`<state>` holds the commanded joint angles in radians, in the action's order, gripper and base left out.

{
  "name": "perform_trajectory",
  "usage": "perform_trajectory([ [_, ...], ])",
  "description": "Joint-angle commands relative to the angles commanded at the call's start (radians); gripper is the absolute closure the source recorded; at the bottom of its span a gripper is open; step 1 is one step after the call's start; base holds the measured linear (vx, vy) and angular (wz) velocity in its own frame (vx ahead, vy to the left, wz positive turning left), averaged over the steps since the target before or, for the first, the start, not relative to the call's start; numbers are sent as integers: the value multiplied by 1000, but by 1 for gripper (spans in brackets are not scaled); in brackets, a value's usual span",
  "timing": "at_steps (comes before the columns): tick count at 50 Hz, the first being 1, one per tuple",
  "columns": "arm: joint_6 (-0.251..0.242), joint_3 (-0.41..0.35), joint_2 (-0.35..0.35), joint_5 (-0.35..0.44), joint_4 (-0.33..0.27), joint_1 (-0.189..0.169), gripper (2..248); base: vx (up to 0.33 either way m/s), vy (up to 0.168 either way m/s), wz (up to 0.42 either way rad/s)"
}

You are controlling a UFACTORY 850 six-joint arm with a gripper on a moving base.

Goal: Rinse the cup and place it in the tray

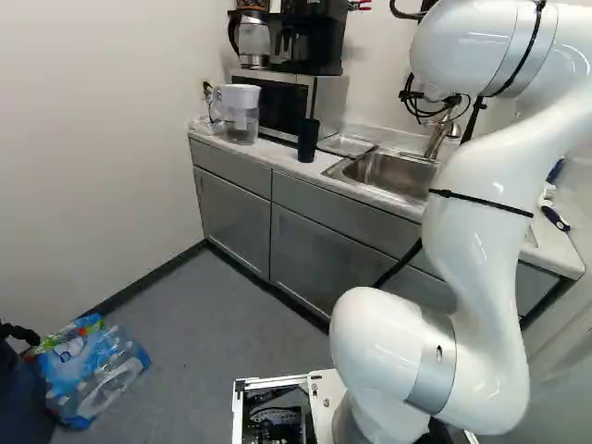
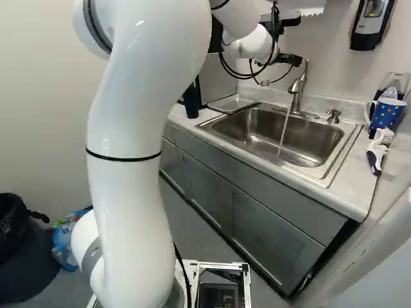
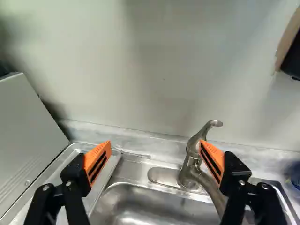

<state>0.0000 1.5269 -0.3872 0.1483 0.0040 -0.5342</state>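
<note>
Black cup [image 1: 308, 141]: upright beside the tray [image 1: 345, 145]; you likely have rinsing and placing left.
Water [image 2: 283, 133]: running into the sink [image 2: 323, 172].
Claw [image 3: 155, 149]: wide open, holding nothing.

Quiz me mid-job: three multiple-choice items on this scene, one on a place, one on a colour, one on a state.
1. Where is the black cup?
A) In the sink
B) On the counter by the microwave
C) On the tray

2. What colour are the pads on the fingers?
A) Blue
B) Green
C) Orange

3. What is the tap doing?
A) Running into the sink
B) Nothing, it is off
C) Running into the cup

Key:
1. B: the left base view shows it standing on the worktop near the microwave.
2. C: both pads show orange in the wrist view.
3. A: a thin stream of water falls into the basin in the right base view.
</note>
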Motion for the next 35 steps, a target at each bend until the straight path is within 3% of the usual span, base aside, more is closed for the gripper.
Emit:
perform_trajectory([
  [35,0,-208,180,-116,0,34,3,0,0,0],
])
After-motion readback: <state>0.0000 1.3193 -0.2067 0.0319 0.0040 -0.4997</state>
